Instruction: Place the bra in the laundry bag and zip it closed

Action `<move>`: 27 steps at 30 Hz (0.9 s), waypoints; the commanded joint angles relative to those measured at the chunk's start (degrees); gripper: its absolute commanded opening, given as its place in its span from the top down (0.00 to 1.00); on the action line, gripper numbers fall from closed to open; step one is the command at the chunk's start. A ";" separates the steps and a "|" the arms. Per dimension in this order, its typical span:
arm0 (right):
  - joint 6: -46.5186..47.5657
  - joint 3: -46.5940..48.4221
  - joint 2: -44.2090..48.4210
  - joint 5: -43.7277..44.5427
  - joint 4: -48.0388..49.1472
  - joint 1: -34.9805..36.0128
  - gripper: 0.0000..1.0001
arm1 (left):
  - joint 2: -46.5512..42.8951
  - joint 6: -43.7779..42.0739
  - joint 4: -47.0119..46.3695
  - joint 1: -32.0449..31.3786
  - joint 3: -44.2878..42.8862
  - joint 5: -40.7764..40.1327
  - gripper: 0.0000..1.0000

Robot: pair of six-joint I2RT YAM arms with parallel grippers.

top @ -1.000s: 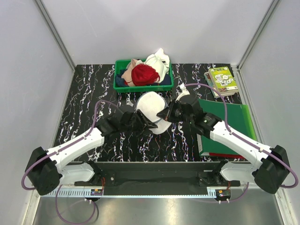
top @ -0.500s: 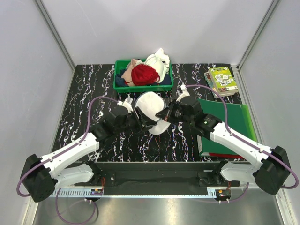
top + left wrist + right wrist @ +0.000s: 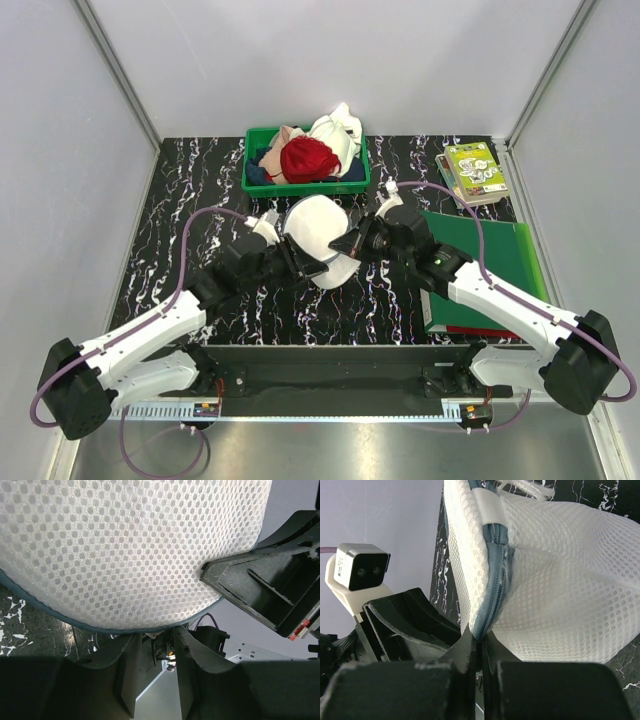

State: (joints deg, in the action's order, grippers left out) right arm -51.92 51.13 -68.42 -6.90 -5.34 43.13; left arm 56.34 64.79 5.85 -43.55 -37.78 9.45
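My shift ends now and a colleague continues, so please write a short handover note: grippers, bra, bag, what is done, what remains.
Right gripper: shut on the grey zip at the rim of the laundry bag.
Left gripper: jaws apart, at the bag's other side, gripping nothing clearly.
Bag: between the two grippers, in front of the green bin.
Bra: not clearly visible.
Done: one side of the bag is held.
Left: open the bag, put the bra inside, then zip the bag fully closed.
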 commanded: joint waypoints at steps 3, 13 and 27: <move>-2.48 -0.07 0.83 -1.80 4.82 0.55 1.00 | 0.27 -4.67 -1.54 0.13 -2.74 -3.47 0.71; -3.37 -1.39 1.63 -4.17 4.73 -0.24 1.00 | -1.57 -8.54 17.85 0.22 -6.17 -16.80 1.00; 7.08 16.44 -19.37 -31.09 -12.55 -9.47 0.57 | -13.27 -16.02 10.69 1.98 0.78 -4.45 1.00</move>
State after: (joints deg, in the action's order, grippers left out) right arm -50.11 59.09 -83.44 -32.71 -8.97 33.98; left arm 42.00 50.74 25.04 -41.52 -37.06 -2.66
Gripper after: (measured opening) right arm 0.173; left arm 0.008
